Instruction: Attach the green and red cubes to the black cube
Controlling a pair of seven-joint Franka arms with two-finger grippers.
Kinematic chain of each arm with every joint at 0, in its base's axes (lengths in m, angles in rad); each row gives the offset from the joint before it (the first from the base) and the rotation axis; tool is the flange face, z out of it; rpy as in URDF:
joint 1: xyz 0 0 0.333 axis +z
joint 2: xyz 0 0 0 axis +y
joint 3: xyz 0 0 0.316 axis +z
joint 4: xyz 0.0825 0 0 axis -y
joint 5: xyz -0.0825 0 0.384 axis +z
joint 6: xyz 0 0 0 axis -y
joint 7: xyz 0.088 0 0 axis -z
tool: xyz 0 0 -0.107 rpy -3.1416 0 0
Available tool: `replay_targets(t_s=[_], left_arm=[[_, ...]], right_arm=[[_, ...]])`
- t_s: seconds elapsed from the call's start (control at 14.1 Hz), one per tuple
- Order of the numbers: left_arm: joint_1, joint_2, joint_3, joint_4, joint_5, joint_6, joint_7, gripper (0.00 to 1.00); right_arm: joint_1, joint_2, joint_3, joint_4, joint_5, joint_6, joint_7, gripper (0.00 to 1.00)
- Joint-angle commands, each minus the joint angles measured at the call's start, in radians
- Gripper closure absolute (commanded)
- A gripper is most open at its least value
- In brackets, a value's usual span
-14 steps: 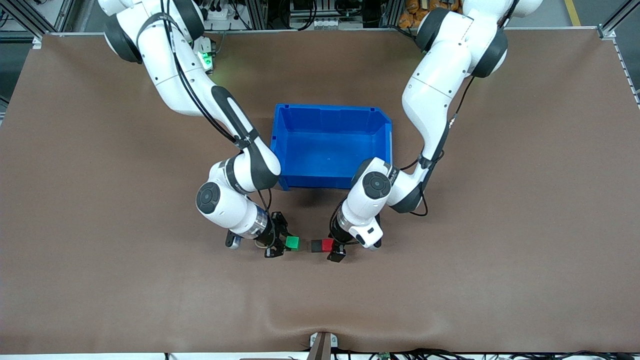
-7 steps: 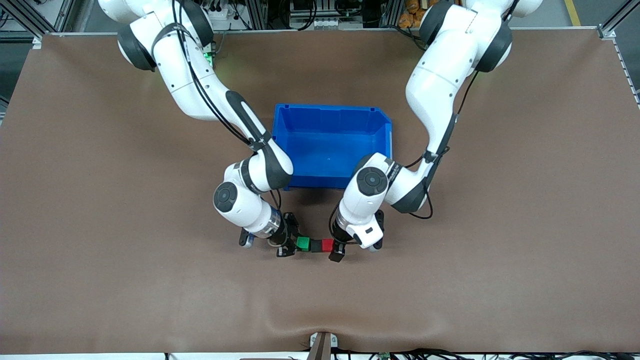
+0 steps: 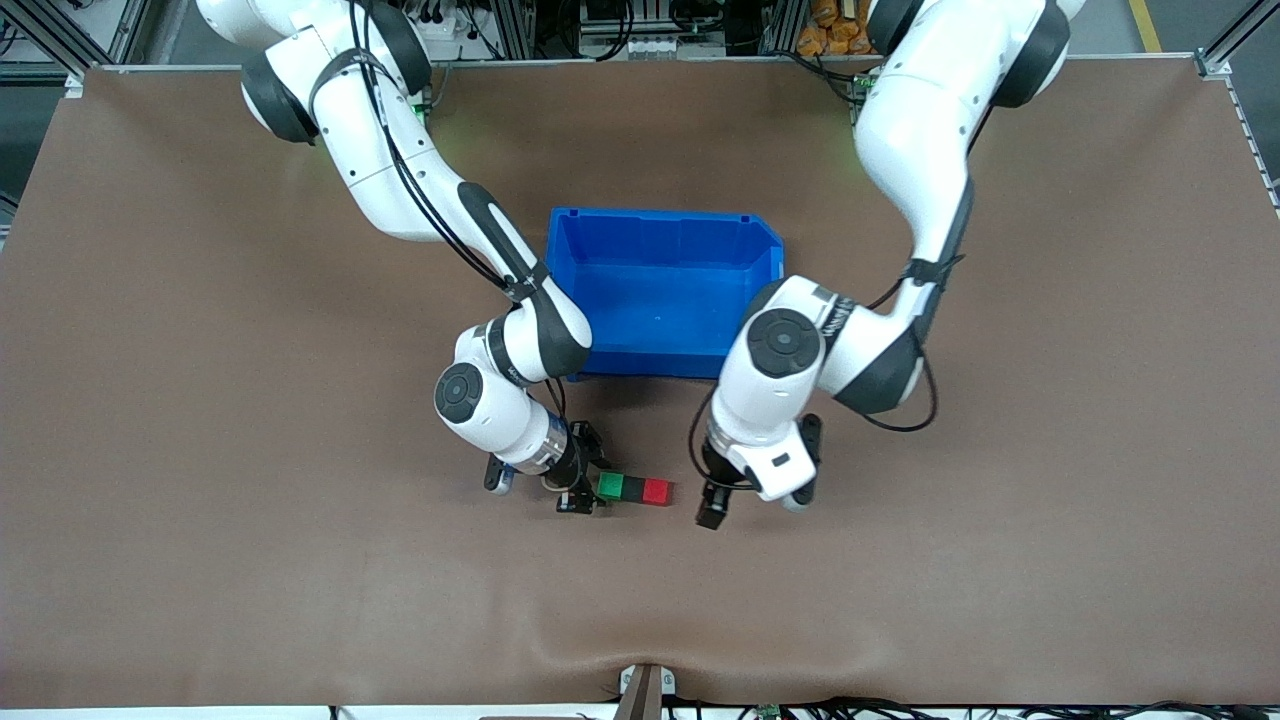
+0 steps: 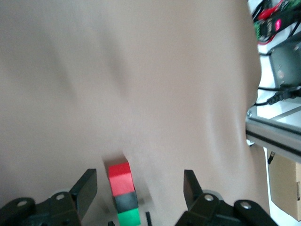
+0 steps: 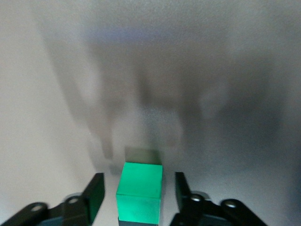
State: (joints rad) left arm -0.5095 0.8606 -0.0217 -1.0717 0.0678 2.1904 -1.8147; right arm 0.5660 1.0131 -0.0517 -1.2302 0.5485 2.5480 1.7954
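The right end effector point(image 5: 139, 197) shows its two dark fingers point(image 5: 95, 194), spread apart, one on each side of a green cube point(image 5: 140, 184). A narrow gap is visible between each finger and the cube's side, so neither finger touches it in this view. The cube sits on a pale, plain worktop point(image 5: 225, 70), its top face bright and its lower front face a shade darker. Just under the cube's lower edge, at the frame edge, lies a thin dark strip; what it is cannot be told from here. Soft grey shadows spread over the worktop past the cube, one darker patch touching the cube's upper edge.
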Motion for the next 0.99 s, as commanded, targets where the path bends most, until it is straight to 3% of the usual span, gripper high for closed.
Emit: replay_targets(t_s=[0.0,0.35,0.92], left_arm=[[0.060,-0.119,-0.006,-0.094,0.021,-0.067,0.092,0.18],[0.184,-0.437,-0.012,-0.452,0.018,-0.054,0.322,0.18],[0.388,-0.708,-0.014,-0.681,0.004,-0.075,0.653,0.18]], right_arm=[[-0.006,0.013,-0.013,0.034,-0.021,-0.006,0.005,0.00],[-0.055,-0.033,-0.020,0.037,-0.061,-0.015,-0.013,0.00],[-0.159,-0.080,-0.016,0.037,-0.059,-0.058,-0.018,0.00]])
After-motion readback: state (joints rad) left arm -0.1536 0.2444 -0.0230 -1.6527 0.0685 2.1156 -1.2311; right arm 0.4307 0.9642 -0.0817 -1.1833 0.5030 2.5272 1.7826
